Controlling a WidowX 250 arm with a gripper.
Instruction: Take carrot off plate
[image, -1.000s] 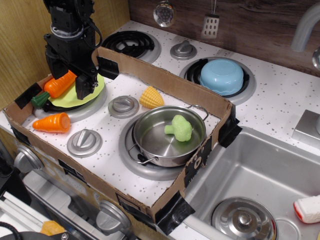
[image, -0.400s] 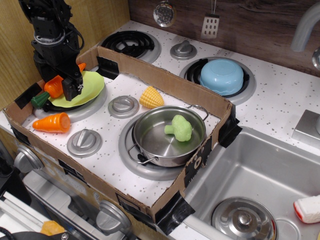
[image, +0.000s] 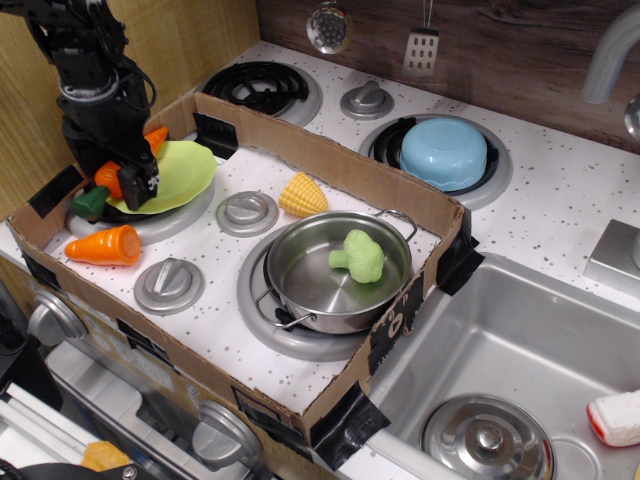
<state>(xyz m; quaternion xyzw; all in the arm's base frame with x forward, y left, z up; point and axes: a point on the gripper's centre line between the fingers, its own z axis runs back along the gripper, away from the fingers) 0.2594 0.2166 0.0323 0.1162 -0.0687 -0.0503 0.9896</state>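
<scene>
carrot (image: 108, 175) sits clamped in the black gripper (image: 120, 172) at the far left of the table (image: 560, 190), its orange body showing on either side of the jaws and its dark green stem end poking out low on the left. the jaws are clenched on the carrot near its thick end, and the arm rises from there up past the top left corner. the carrot lies across the left edge of the lime plate (image: 180, 168), partly over it and partly hanging beyond its rim; whether it touches the plate cannot be told. the plate is tilted, its right side raised, and rests on the front left burner inside the cardboard tray (image: 330, 160). a stubby orange carrot (image: 103, 245) lies just in front of the plate, near a grey knob (image: 168, 283). a yellow corn piece (image: 302, 194) lies near the tray's back wall, and a steel pot (image: 300, 285) holds a green broccoli (image: 359, 256). a light blue bowl (image: 444, 152) sits upside down on the rear right burner, outside the tray.
</scene>
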